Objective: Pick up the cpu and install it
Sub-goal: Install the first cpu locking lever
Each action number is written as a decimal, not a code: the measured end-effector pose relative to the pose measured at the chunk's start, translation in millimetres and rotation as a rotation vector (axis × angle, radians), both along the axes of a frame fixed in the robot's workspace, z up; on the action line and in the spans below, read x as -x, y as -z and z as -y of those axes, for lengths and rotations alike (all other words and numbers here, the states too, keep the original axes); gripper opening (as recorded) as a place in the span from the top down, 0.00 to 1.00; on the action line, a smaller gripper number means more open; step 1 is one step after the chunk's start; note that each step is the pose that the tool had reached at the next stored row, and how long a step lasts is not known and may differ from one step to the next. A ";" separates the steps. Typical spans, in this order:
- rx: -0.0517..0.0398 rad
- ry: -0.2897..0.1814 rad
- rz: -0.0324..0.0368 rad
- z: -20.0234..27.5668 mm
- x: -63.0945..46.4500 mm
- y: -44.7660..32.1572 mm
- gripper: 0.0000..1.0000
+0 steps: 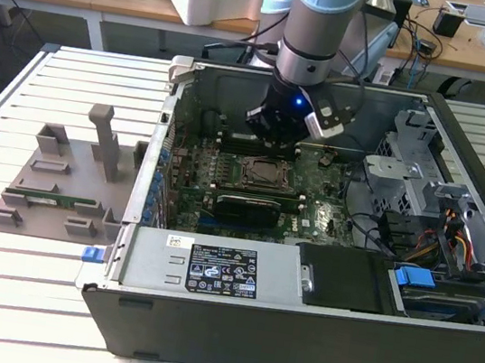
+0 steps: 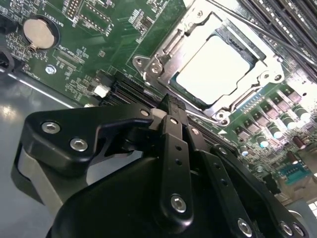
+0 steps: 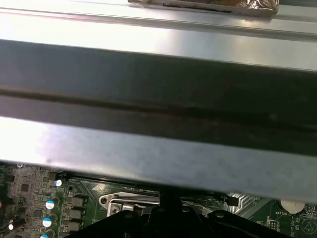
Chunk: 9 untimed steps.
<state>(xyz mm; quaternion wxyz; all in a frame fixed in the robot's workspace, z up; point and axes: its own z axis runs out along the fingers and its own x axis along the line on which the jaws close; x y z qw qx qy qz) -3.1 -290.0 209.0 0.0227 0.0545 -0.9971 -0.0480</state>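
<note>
You have a big open computer case (image 1: 312, 329) lying on the slatted worktop (image 1: 30, 259). Inside it sits the green board (image 2: 99, 49). Your arm (image 1: 324, 29) reaches down into the case, and the hand (image 1: 279, 132) hangs just above the metal socket frame (image 2: 163, 59). The cpu (image 2: 220, 67) lies flat in that frame. Your hand's fingers (image 2: 173, 124) are pressed together, holding nothing.

Little legible text anywhere. Black label (image 1: 222, 268) on the power supply cover (image 1: 210, 273), 6 o'clock of the motherboard (image 1: 251, 187) in the exterior view: print and certification marks, too small to read. Silkscreen lettering near the coin cell (image 2: 40, 30) in the second wrist view: "BATTERY".
</note>
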 end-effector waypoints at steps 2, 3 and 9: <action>0.0000 0.001 -0.0033 0.0 -2.0 1.5 0.89; 0.0000 0.001 -0.0047 0.0 -2.6 2.4 0.89; 0.0002 0.004 -0.0079 1.1 -3.4 6.7 0.89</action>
